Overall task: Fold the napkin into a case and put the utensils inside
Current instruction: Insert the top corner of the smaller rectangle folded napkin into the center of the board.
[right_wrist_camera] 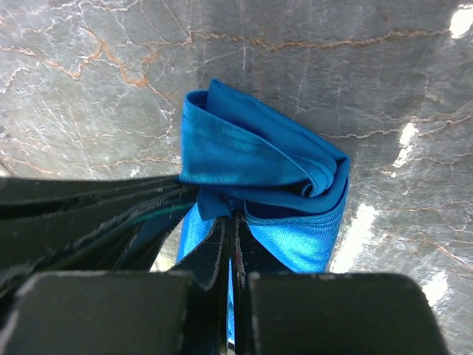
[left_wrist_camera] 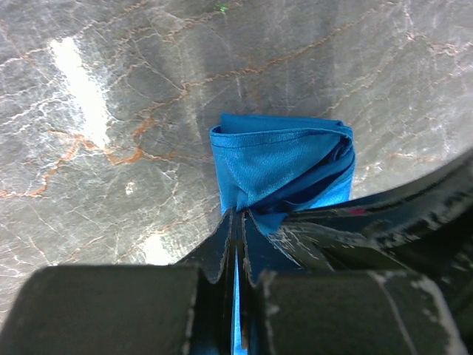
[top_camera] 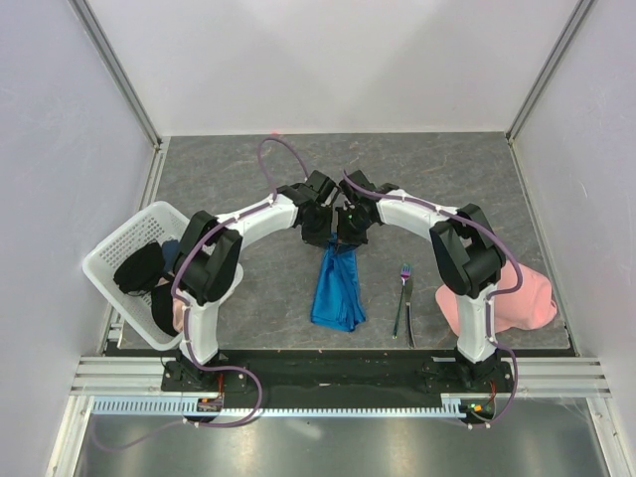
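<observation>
Pinching one napkin (top_camera: 338, 293): left tool (left_wrist_camera: 236, 220), right tool (right_wrist_camera: 230, 216), both clamped on it | two utensils (top_camera: 401, 308) | one basket (top_camera: 119, 237)

Napkin (top_camera: 338, 290): thin blue cloth with a fine ribbed weave and a slight sheen on the folds. Table (top_camera: 248, 179): smooth grey stone-look surface with rust-coloured veins; glossy, with bright reflections. Utensils (top_camera: 401, 303), lower right of centre in the top view: polished metal. Basket (top_camera: 107, 248), left edge: white perforated plastic. Pink cloth (top_camera: 522, 298), right edge: soft, matt fabric. Left gripper fingers (left_wrist_camera: 214, 255) and right gripper fingers (right_wrist_camera: 211, 255): black matt plastic, scuffed with pale wear marks.
</observation>
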`<action>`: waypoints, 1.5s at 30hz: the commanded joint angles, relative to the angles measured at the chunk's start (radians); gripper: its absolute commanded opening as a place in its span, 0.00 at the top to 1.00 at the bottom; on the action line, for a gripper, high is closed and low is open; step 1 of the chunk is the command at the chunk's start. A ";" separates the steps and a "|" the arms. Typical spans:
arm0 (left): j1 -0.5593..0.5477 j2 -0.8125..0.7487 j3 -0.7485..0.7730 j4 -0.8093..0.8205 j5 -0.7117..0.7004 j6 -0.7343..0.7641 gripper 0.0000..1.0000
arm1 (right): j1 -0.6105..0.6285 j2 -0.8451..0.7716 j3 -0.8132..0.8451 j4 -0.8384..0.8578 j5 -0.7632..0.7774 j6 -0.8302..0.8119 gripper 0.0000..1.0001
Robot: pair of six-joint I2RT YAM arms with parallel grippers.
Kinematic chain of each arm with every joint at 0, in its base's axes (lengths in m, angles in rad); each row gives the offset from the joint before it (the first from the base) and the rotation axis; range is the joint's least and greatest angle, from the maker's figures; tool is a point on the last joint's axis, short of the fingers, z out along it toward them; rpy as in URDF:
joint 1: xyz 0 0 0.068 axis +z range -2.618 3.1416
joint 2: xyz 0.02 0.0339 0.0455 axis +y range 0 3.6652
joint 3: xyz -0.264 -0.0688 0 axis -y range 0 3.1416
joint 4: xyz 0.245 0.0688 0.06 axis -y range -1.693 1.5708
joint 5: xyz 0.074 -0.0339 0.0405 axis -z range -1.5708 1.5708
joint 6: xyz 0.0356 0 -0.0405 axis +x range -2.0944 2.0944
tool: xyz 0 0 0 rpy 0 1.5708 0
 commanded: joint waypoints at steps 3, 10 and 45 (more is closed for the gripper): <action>0.002 -0.093 -0.020 0.055 0.047 -0.023 0.98 | 0.012 -0.011 0.004 -0.004 0.056 0.074 1.00; 0.002 -0.135 -0.105 0.087 0.074 -0.016 0.98 | -0.008 0.024 0.027 0.016 0.073 0.272 1.00; 0.064 -0.127 -0.075 -0.018 0.068 -0.016 0.78 | 0.015 -0.039 -0.071 0.226 -0.005 0.220 0.65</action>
